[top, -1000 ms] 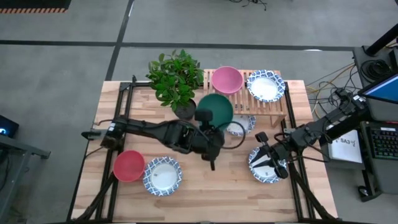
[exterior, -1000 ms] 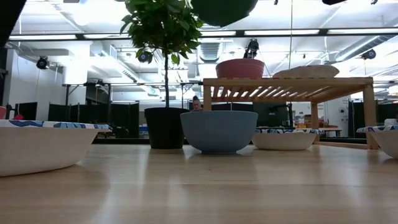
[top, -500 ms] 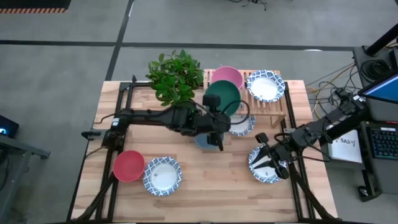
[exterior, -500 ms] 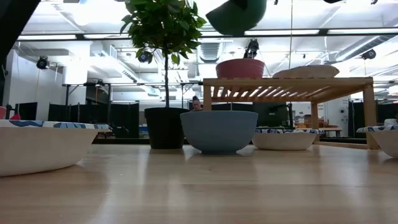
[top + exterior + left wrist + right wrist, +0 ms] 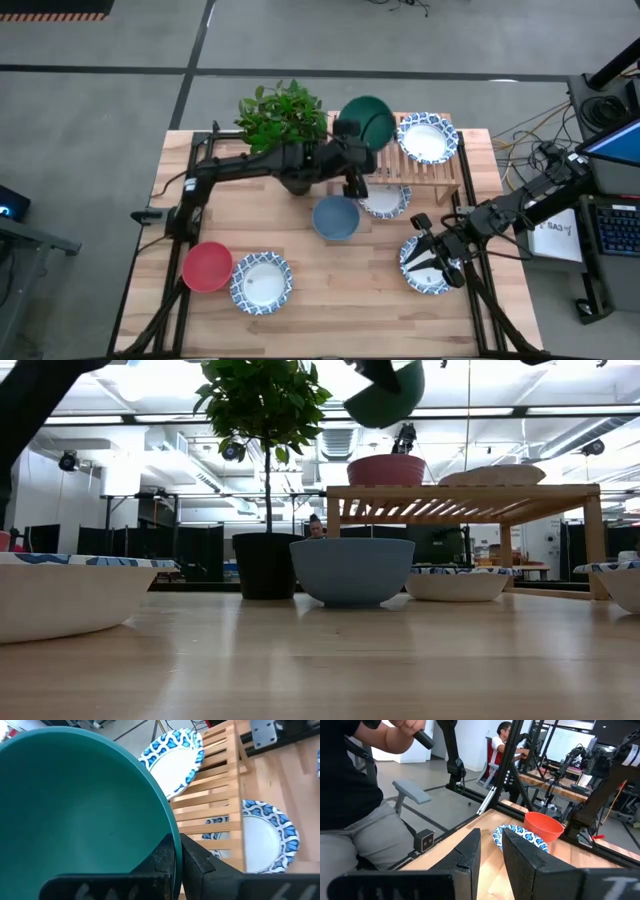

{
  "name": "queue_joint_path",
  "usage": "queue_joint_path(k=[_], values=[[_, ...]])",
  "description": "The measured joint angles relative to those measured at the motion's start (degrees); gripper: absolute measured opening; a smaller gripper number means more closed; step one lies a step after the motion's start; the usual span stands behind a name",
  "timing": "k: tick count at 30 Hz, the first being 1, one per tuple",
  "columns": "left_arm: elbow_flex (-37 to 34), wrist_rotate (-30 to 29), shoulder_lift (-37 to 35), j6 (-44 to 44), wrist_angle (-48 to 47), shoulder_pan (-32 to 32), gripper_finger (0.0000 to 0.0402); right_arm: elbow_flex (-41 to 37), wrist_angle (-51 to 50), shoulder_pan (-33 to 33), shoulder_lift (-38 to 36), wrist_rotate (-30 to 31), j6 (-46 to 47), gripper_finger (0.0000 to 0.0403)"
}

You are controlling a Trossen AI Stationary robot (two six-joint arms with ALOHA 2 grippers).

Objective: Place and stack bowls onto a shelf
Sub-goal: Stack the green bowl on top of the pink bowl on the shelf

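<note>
The dark green bowl (image 5: 368, 118) hangs in the air over the left end of the shelf (image 5: 432, 172), with my left gripper (image 5: 350, 142) shut on it. In the low view it is tilted (image 5: 385, 395) above the pink bowl (image 5: 387, 469), which sits on the shelf (image 5: 460, 492). The high view hides the pink bowl. A white bowl with a blue-patterned rim (image 5: 427, 137) sits on the shelf's right end. My right gripper (image 5: 440, 262) waits open at the table's right, above another patterned bowl (image 5: 428, 268). My left gripper holds the green bowl by its rim (image 5: 169, 832), one finger (image 5: 161, 862) inside the bowl and the other (image 5: 196, 862) outside. The bowl is lifted clear and tilted, above the shelf's left end.
A blue bowl (image 5: 336, 217) stands on the table in front of the shelf, and a patterned bowl (image 5: 385, 200) lies partly under the shelf. A potted plant (image 5: 283, 120) stands left of the shelf. A red bowl (image 5: 207, 266) and a patterned bowl (image 5: 262, 282) sit near left.
My left gripper has carried the green bowl toward the table's far edge and a little to the right, from above the blue bowl to above the shelf's left end. The bowl has tipped on the way and now covers the pink bowl from above.
</note>
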Motion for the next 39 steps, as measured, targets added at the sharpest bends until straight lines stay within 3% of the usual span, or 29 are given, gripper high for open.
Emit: queue_joint_path(k=[6,13,23,39], values=[[0.00,1.05,0.00,-0.15,1.42,3.30,0.0000,0.00,0.00,0.00,-0.01,0.01,0.29,0.0068],[-0.57,7.31,0.00,-0.74,6.99,6.24,0.0000,0.02,0.00,0.00,-0.02,0.02,0.50,0.0068],[-1.68,7.36,0.00,-7.42,6.81,9.14,0.0000,0.02,0.00,0.00,-0.04,0.04,0.86,0.0068],[-2.60,7.36,2.11,-9.27,6.35,9.16,0.0000,0.08,-0.05,0.00,-0.07,0.04,1.58,0.0068]])
